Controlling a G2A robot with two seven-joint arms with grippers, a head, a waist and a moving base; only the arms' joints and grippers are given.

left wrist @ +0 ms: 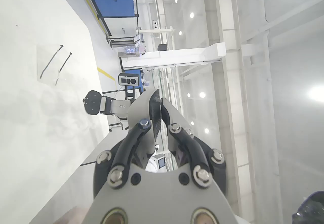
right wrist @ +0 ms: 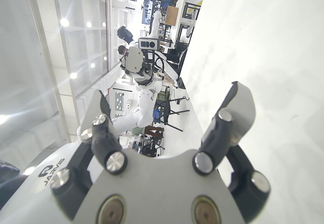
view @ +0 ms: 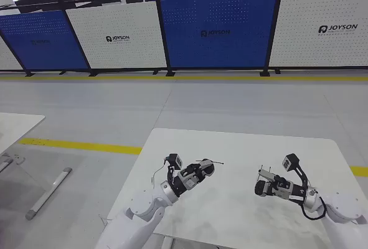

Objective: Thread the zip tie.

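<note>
My left gripper [left wrist: 158,102] is shut on a thin black zip tie [left wrist: 160,118], which runs as a fine strip between its pads. From above, that zip tie [view: 212,163] sticks out past the left gripper [view: 202,169] towards the table's middle, held above the white table [view: 233,149]. My right gripper [right wrist: 169,95] is open with nothing between its fingers; it hangs over the right part of the table, facing the left gripper [view: 259,185]. Two more black zip ties [left wrist: 50,61] [left wrist: 63,64] lie flat on the table near the right gripper.
The table's far edge [view: 233,131] borders a grey floor with a yellow line. Another white table [view: 6,127] stands off to the left. Blue and white partition panels [view: 215,31] close the room behind.
</note>
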